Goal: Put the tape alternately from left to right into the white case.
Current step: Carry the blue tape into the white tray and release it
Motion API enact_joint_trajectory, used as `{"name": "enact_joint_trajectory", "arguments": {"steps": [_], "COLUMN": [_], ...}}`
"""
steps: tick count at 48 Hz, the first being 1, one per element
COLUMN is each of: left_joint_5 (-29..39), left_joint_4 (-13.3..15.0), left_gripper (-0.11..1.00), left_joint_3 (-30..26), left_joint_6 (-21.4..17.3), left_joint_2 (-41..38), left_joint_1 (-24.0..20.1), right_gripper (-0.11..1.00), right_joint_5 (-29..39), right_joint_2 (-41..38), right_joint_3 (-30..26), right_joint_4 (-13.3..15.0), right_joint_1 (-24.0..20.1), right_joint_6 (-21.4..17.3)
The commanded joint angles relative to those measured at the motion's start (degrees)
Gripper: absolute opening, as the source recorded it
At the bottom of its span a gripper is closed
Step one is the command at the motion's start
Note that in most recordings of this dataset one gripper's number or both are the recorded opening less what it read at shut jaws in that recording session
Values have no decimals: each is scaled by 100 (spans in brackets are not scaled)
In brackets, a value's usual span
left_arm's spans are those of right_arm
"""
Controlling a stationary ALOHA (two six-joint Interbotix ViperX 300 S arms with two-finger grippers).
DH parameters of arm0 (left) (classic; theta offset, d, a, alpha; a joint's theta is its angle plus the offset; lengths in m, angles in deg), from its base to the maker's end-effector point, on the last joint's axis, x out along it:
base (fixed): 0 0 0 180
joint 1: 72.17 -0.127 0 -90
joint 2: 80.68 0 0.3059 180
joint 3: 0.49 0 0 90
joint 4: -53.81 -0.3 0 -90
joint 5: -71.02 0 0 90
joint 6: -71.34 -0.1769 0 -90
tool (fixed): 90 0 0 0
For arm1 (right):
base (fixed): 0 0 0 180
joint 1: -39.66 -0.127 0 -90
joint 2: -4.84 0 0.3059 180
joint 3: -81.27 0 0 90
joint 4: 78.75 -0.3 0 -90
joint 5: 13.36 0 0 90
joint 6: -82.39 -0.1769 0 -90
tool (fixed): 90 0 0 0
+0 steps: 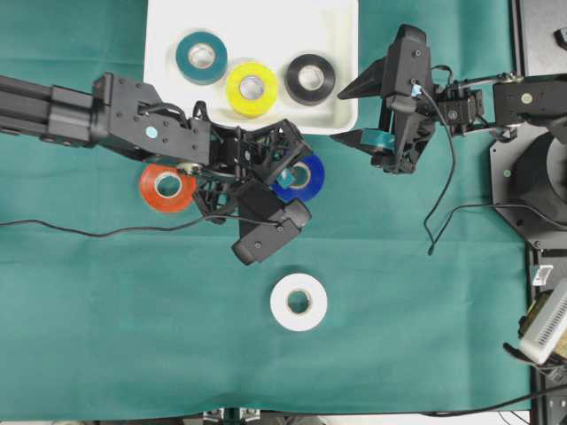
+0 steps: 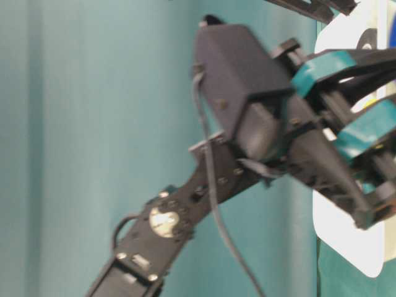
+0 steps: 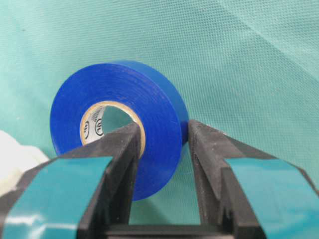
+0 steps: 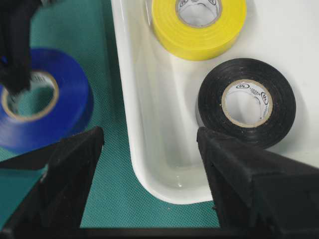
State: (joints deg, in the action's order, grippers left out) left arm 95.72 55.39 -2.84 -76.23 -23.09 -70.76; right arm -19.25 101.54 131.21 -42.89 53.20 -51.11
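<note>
Six rolls in play, and half of them were already sitting in the white case [image 1: 168,53], which took up the 12 o'clock spot on the green cloth-covered table [image 1: 425,336]. That case was smooth, glossy plastic with rounded corners and a raised rim. Inside it, running 9 to 3 o'clock, lay the teal roll [image 1: 201,57], the yellow roll [image 1: 251,88] and the black roll [image 1: 310,79], all flat.

Out on the cloth, the red roll [image 1: 166,187] sat at 9 o'clock, partly under the left arm, and the white roll [image 1: 299,302] lay alone at 6 o'clock.

The left claw [image 3: 164,144] was clamped on the blue roll [image 3: 119,124], one finger through the cardboard core, the other on the outer face, pinching the wall. Good place to grab, I'd say: these rolls look light and stiff, the vinyl is a bit slick, and the wall gives flat faces to bite.

The right claw [image 4: 149,144] hung spread wide and empty at 1 to 2 o'clock, over the case's near corner.
</note>
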Motion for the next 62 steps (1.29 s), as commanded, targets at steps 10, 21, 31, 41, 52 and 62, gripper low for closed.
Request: {"name": "enact_joint_trajectory", "arguments": {"steps": [10,21,31,41,52,62], "left_joint_5": [545,431,422,439,422,396], "left_joint_4": [9,9,9,9,9,9], "left_gripper": [-2,-2,-2,-2,-2,-2], "left_joint_3": [-114,-132,-105,0,158,211], "left_joint_6": [35,193,519,659,677,677], "left_joint_2": [536,650,844,879,879,861], "left_joint_1": [-9,-62,-404,-914,-1477,-1775], "right_gripper": [82,82,82,82,82,82], "right_joint_5": [-44,-44,-62,-158,-185,-185], "right_joint_2": [202,202,211,202,211,202], "right_joint_3": [-35,-26,-18,-18,9,0], "right_joint_4": [9,9,0,-9,-9,-9], "right_joint_1": [-9,-9,-9,-9,-9,-9], "right_joint_6": [-9,-18,-18,-18,-18,-18]}}
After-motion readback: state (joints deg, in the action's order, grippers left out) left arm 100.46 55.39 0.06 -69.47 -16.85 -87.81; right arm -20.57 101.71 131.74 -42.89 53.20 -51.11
